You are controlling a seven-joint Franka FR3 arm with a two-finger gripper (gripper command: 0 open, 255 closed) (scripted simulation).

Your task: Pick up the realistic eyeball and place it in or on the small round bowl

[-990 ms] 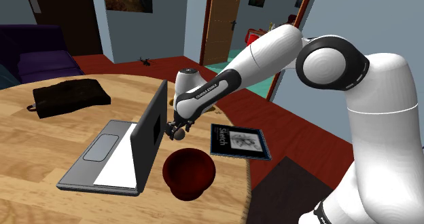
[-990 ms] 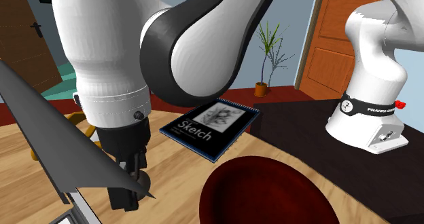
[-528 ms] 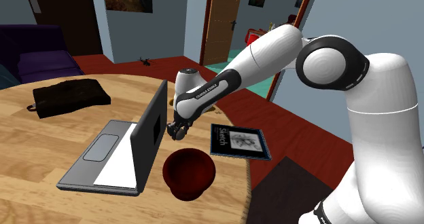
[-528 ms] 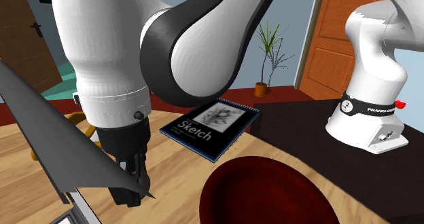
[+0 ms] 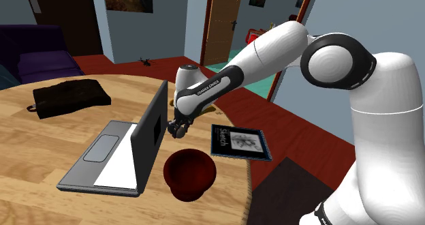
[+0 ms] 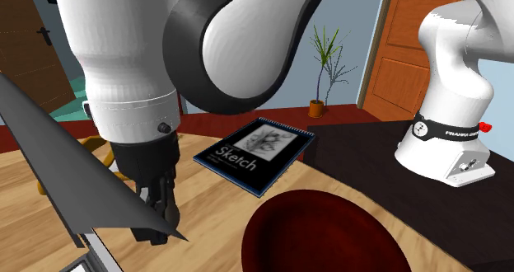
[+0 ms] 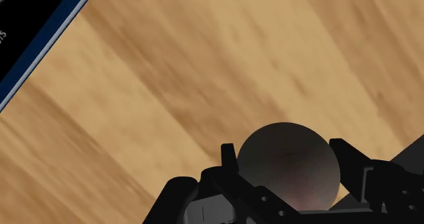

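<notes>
My black gripper (image 5: 178, 127) hangs just above the wooden table (image 5: 41, 142), between the laptop's open lid and the sketchbook. In the wrist view the gripper (image 7: 285, 156) is shut on the eyeball (image 7: 289, 165), a grey-brown ball with a faint pinkish patch, clasped between both fingers with the bare table (image 7: 204, 73) below it. The small round bowl (image 5: 189, 172), dark red, stands on the table nearer the front edge, a short way from the gripper. In the second exterior view the gripper (image 6: 165, 221) is partly hidden by the laptop lid, and the bowl (image 6: 321, 229) lies to its right.
An open grey laptop (image 5: 129, 148) stands close beside the gripper; its lid edge (image 6: 66, 171) crosses the second exterior view. A dark sketchbook (image 5: 240, 142) (image 6: 255, 151) lies on the other side. A black bag (image 5: 68, 96) rests at the table's far end.
The fingers have gone from apart to shut on the eyeball. The hand has since risen slightly off the table with the ball in it.
</notes>
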